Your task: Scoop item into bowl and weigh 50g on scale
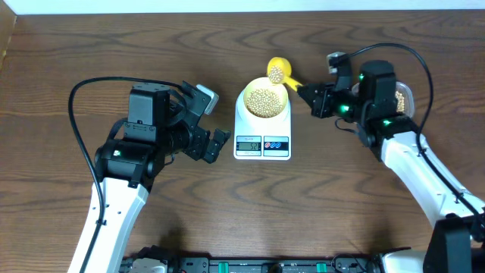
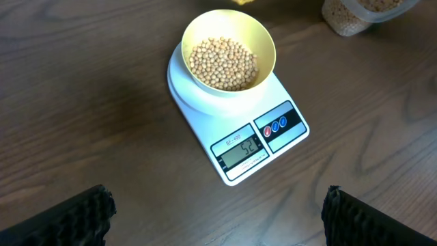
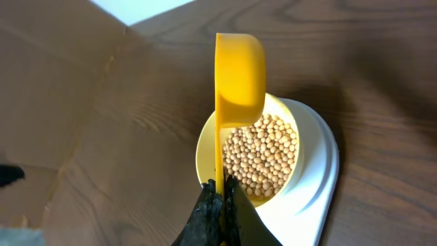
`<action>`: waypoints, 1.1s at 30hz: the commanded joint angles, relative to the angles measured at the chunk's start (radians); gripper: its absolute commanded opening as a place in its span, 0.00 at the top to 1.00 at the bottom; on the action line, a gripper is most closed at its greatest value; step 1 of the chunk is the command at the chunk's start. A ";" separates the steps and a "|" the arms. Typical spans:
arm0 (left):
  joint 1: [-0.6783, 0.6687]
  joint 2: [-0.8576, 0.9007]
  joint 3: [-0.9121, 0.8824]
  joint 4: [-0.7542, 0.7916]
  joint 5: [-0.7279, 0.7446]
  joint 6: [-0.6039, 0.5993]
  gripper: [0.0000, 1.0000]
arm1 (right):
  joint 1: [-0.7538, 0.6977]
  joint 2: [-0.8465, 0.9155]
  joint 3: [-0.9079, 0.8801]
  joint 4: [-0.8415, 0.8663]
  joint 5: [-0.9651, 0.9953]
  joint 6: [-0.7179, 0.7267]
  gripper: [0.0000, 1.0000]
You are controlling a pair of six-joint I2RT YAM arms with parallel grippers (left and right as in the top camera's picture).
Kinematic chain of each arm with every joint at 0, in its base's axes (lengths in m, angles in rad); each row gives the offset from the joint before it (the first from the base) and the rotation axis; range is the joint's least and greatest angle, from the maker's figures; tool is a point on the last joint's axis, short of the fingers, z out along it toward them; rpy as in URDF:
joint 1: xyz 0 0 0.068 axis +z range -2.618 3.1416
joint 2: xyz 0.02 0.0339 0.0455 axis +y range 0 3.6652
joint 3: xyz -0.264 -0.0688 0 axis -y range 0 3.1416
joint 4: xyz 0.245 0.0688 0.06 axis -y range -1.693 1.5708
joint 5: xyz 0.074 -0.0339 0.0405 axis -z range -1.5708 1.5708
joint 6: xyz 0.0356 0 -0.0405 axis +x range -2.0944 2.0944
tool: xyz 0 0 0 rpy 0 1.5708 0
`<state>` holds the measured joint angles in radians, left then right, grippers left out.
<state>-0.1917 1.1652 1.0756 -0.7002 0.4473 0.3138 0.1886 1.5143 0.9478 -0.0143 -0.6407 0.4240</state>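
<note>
Dark wood-grain table (image 1: 91, 45), with the scale (image 2: 205, 116) dead centre and the bowl (image 2: 265, 48) parked on its platform. The bowl holds a good layer of beans (image 2: 222, 63). The display (image 2: 239, 149) looks like it reads just past the target, but the digits are small, so no promises.

The right gripper (image 3: 222, 198) is clamped tight on the end of the yellow scoop (image 3: 239, 75). Its cup hangs over the bowl's rim at about 1 o'clock with beans in it. The left gripper (image 2: 217, 212) is at 9 o'clock from the scale, jaws wide apart and holding nothing. The clear tub (image 2: 355, 14) is off at 3 o'clock, behind the right arm.

What worries me: any extra tilt drops more beans in and overshoots further. The pinch is on a thin handle too, so the scoop could twist. A knock on the rim would throw off the reading or send beans rolling across the table.
</note>
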 commanded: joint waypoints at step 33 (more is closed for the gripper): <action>0.000 0.004 0.006 -0.002 0.011 -0.005 0.00 | -0.551 -0.375 0.004 -0.607 0.224 -0.022 0.99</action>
<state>-0.1917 1.1664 1.0756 -0.7006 0.4496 0.3138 -0.3569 1.1286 0.9474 -0.6262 -0.4736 0.4519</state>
